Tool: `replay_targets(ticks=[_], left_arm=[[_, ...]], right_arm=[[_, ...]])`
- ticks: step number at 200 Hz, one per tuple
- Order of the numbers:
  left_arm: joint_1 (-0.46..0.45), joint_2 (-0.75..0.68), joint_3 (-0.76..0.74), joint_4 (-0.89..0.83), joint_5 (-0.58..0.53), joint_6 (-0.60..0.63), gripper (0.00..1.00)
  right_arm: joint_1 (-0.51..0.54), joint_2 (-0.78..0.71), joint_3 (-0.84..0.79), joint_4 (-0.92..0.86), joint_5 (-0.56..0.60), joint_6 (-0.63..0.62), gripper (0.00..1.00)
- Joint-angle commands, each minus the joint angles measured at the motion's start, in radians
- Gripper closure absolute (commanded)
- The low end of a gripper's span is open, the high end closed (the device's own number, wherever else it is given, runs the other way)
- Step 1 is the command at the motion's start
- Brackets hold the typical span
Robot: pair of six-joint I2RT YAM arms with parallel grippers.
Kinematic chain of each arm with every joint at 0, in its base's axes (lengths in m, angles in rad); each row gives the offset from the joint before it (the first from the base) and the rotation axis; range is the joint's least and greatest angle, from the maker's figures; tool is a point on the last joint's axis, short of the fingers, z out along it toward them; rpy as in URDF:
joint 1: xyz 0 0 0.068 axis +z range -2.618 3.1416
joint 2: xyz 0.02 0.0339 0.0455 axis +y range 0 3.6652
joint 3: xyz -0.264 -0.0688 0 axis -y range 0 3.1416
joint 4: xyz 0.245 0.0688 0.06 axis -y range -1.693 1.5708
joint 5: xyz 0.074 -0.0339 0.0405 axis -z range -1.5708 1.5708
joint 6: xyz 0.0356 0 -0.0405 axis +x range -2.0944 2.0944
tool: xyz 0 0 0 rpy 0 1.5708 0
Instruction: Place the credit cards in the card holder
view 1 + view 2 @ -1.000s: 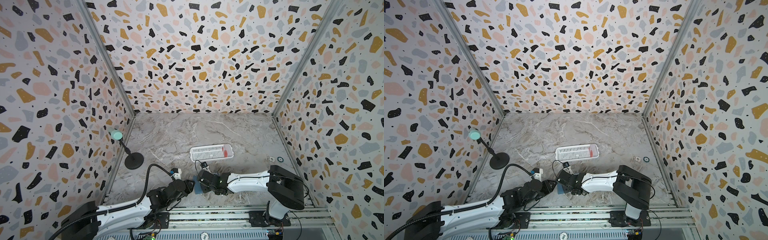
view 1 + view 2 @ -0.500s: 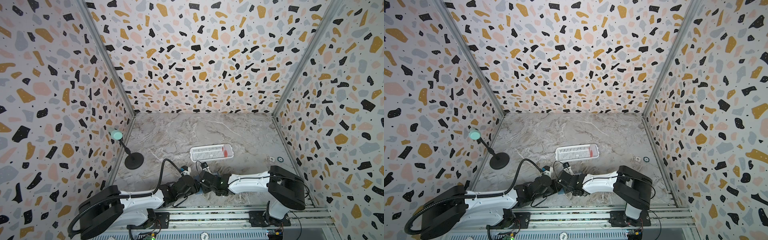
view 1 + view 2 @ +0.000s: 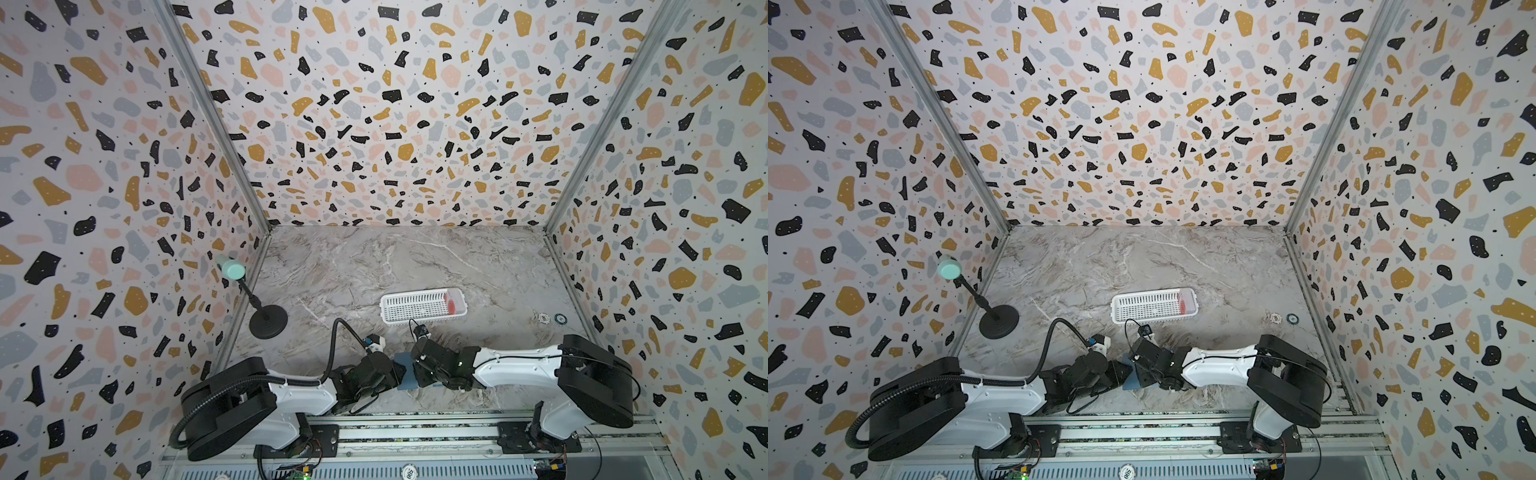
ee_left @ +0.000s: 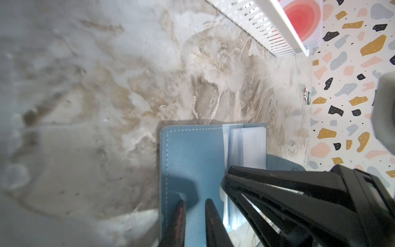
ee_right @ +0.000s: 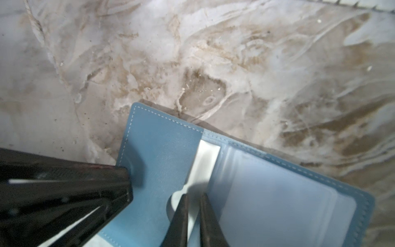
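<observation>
Card holder [image 4: 192, 154] on marbled tabletop [image 4: 85, 107]

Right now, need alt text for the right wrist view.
A slate-blue card holder lies open on the marble table, its clear pockets showing. The right gripper is over the middle fold, fingers narrowly apart. The left gripper meets the outer edge of the plain cover.
</observation>
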Motion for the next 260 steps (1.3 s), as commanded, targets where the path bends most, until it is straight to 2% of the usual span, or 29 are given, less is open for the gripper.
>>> replay_targets(ticks=[1,49,96,125,155,178,201,227,260], left_arm=[[0.007,0.015,-0.025,-0.039,-0.001,-0.007,0.79],[0.007,0.009,-0.006,-0.047,0.0,0.01,0.8],[0.007,-0.041,0.076,-0.019,0.02,0.065,0.77],[0.01,-0.076,0.136,-0.034,0.015,0.112,0.74],[0.033,-0.096,0.187,-0.063,0.006,0.177,0.72],[0.064,-0.09,0.226,-0.076,0.006,0.223,0.71],[0.103,-0.049,0.298,-0.126,0.023,0.289,0.69],[0.144,0.035,0.413,-0.208,0.053,0.385,0.69],[0.179,0.157,0.55,-0.303,0.08,0.489,0.69]], right_arm=[[-0.013,-0.025,-0.038,-0.069,0.018,0.015,0.87],[-0.03,-0.08,-0.057,-0.034,0.003,-0.012,0.88],[-0.07,-0.237,-0.055,0.004,-0.061,-0.083,0.89],[-0.146,-0.338,-0.054,-0.036,-0.083,-0.122,0.84],[-0.271,-0.404,-0.03,-0.103,-0.091,-0.195,0.82],[-0.371,-0.422,-0.006,-0.136,-0.092,-0.26,0.73],[-0.476,-0.403,0.032,-0.17,-0.095,-0.318,0.69],[-0.593,-0.343,0.081,-0.176,-0.15,-0.369,0.58],[-0.672,-0.236,0.144,-0.156,-0.212,-0.408,0.46]])
